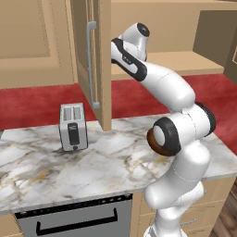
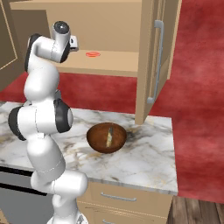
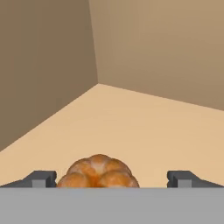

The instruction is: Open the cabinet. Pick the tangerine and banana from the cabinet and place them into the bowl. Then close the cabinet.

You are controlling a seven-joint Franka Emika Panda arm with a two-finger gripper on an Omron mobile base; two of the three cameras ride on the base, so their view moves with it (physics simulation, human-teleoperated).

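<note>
Tangerine (image 3: pixel 99 171) lies on the cabinet shelf (image 3: pixel 144 131), at 6 o'clock in the hand view, low between the two dark finger tips (image 3: pixel 43 179), nearer the left one. The jaws stand wide apart and hold nothing; the fruit touches neither tip as far as I can tell. In the right base view the tangerine (image 2: pixel 92 54) is a small orange-red spot on the shelf, just beside the gripper (image 2: pixel 75 43), at its 3 o'clock.

The cabinet (image 2: pixel 109 26) is open: one door (image 2: pixel 155 57) with a long silver bar handle (image 2: pixel 156 61) swings out at 3 o'clock of the tangerine. In the left base view the other door (image 1: pixel 92 55) stands edge-on, at 9 o'clock of the white arm (image 1: pixel 162 83) that reaches into the cabinet.

Below, at 6 o'clock of the shelf, the dark reddish-brown bowl (image 2: pixel 106 138) rests on the marble counter (image 2: pixel 144 162). A pale long thing lies in it; I cannot tell what it is. The silver toaster (image 1: pixel 73 127) stands upright on the counter, well apart from the bowl.
</note>
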